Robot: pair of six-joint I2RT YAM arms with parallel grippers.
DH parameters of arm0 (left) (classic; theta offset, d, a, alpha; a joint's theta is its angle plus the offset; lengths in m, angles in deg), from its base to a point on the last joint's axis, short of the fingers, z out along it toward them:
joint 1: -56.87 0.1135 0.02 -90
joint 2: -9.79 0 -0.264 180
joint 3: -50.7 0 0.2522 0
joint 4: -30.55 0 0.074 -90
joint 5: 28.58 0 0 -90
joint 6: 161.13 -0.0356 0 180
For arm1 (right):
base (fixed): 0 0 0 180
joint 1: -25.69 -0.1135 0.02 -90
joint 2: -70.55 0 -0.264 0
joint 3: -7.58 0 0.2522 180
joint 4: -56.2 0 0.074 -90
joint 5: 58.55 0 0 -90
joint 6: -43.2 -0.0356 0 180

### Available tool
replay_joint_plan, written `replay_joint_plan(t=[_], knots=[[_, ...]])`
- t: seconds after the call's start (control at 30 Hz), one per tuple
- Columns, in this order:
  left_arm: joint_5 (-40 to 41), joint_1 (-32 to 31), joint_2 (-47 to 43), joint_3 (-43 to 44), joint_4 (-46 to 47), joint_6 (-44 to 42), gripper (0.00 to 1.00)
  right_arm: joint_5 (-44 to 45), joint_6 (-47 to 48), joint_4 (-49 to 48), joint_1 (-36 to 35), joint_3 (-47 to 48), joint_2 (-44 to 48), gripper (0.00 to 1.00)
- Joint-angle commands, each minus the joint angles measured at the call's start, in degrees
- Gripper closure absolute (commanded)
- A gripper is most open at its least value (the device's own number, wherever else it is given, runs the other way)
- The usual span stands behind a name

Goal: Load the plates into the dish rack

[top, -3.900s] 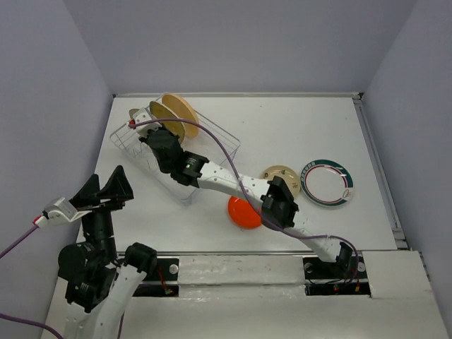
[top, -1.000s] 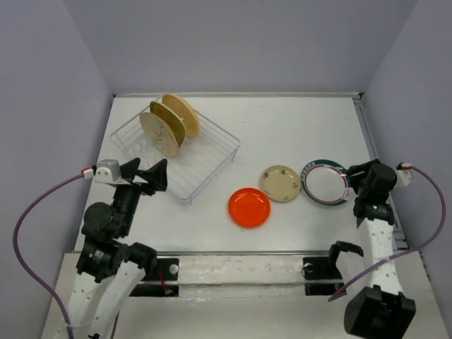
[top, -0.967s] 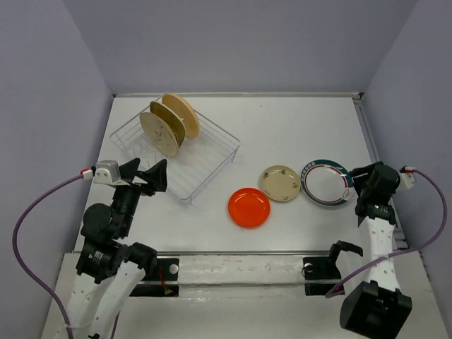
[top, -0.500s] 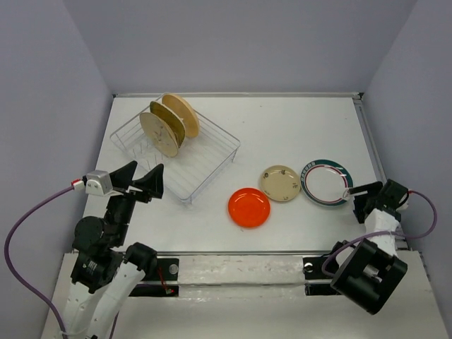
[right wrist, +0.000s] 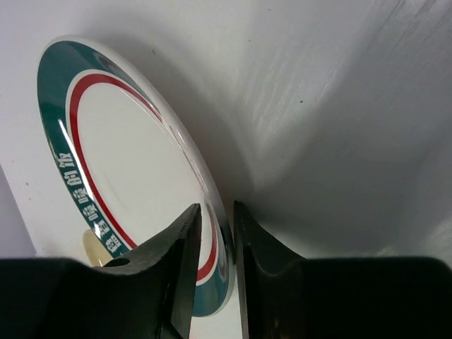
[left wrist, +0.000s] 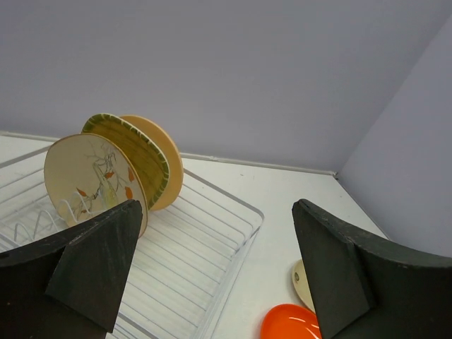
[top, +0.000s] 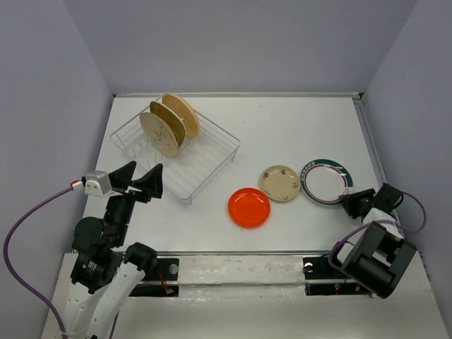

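Three plates stand on edge in the white wire dish rack: cream painted, yellow-olive and peach. A red-orange plate, a small beige plate and a white plate with a green-red rim lie flat on the table. My right gripper is low at that plate's near-right edge, its fingers closed over and under the rim. My left gripper hangs open and empty near the rack's front corner.
The white table ends in a raised rail just right of the green-rimmed plate. Grey walls close in the back and both sides. The rack sits skewed at the back left.
My right gripper has dropped down toward the near edge, to the green-rimmed plate's rim, and its jaws have narrowed onto it. The left arm has shifted slightly back and left, still open.
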Motion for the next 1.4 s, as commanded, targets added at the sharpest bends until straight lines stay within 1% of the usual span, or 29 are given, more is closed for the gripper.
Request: replay_joint_plan(t=[0.0,0.03,0.1,0.2,0.3,0.33,0.43,0.53,0.6,0.63,0.67,0.7,0.73,0.77,0.8,0.83,0.87,0.9,0.93,0.97,1.0,1.03,1.07,1.1,1.13,1.23,1.27,1.3,1.37], knots=[[0.3,-0.1,1.1,1.2,2.0,-1.0,0.01,2.0,-1.0,-3.9,0.2,-1.8,0.9,0.75],[0.3,-0.1,1.2,1.2,2.0,-1.1,0.01,3.2,-1.2,-3.8,0.2,-1.8,1.5,0.85],[0.3,-0.1,1.3,1.2,2.0,-1.1,0.01,4.1,-1.5,-3.4,0.2,-1.8,4.2,0.93],[0.3,0.1,1.7,1.2,2.0,-1.1,0.01,6.4,-1.8,-2.0,0.2,-1.5,8.5,0.93],[0.1,0.3,2.1,1.2,2.0,-1.0,0.01,8.6,-2.0,0.8,0.2,0.1,15.3,0.93],[0.0,0.3,2.3,1.2,2.0,-1.0,0.01,9.1,-2.0,2.1,0.2,0.7,19.2,0.93],[-0.3,0.5,2.8,1.2,2.0,-1.0,0.01,7.4,-2.9,1.7,-0.3,3.2,27.1,0.93],[-0.2,0.9,3.2,1.2,2.1,-0.8,0.01,6.7,-2.9,0.3,-5.8,8.3,30.0,0.93],[0.2,1.3,3.3,1.2,2.2,-0.9,0.01,7.6,-2.3,0.0,-10.8,14.9,28.8,0.93],[1.1,1.5,3.4,1.2,2.1,-1.1,0.01,8.3,-1.8,-0.7,-13.8,17.5,27.7,0.93],[1.9,1.8,3.5,1.5,1.9,-1.0,0.01,10.4,-0.7,-0.7,-20.5,20.3,26.4,0.93],[2.7,2.0,3.6,1.6,1.6,-1.1,0.01,11.5,-0.2,-0.8,-24.2,25.9,23.5,0.93],[4.2,2.7,3.6,1.7,1.4,-0.9,0.01,12.9,0.5,-1.5,-28.2,28.6,22.0,0.93],[4.9,3.0,3.6,1.7,1.2,-0.9,0.01,16.5,2.5,-1.6,-36.7,31.6,20.3,0.93],[6.0,3.6,3.5,1.7,1.0,-0.8,0.01,18.8,3.8,-1.6,-41.3,37.4,16.5,0.93],[6.8,3.9,3.4,1.8,0.8,-0.7,0.01,21.2,6.8,-1.5,-46.1,40.5,14.4,0.93],[7.5,4.2,3.4,1.8,0.7,-0.6,0.01,26.9,8.7,-1.5,-50.9,43.4,12.2,0.93],[8.9,4.4,3.3,1.9,0.6,-0.5,0.01,29.9,10.6,-1.5,-60.6,46.5,7.2,0.93],[9.3,4.8,3.1,1.9,0.6,-0.4,0.01,32.8,12.6,-1.2,-65.1,49.7,4.3,0.93],[10.1,5.0,2.7,1.9,0.6,-0.2,0.01,35.6,14.5,-0.5,-69.4,56.2,1.4,0.93],[11.5,5.6,2.4,1.8,0.7,-0.1,0.01,40.1,18.4,-0.2,-73.2,59.4,-1.6,0.93],[12.5,5.9,2.1,1.8,0.5,0.1,0.01,42.0,20.3,-0.1,-76.6,62.5,-4.6,0.93],[13.9,6.4,1.8,1.8,0.4,0.5,0.01,44.9,23.2,0.5,-82.2,68.5,-10.9,0.93],[14.5,6.5,1.4,1.8,0.4,0.7,0.01,45.9,24.2,0.7,-84.4,71.5,-13.8,0.93],[15.1,6.7,0.9,1.8,0.4,0.8,0.01,46.2,25.1,1.4,-87.6,74.3,-19.7,0.93],[18.2,7.0,0.2,2.0,0.7,0.9,0.01,47.1,25.8,2.8,-91.1,84.8,-27.9,0.93],[19.1,7.1,-0.2,2.2,0.7,1.1,0.01,49.5,26.6,3.4,-93.0,87.4,-33.4,0.93],[19.7,7.1,-0.6,2.2,0.9,1.1,0.01,50.3,26.9,4.2,-93.6,93.1,-36.0,0.93],[20.6,7.1,-2.4,1.9,1.4,1.3,0.01,51.1,27.3,6.1,-94.3,98.0,-40.8,0.93]])
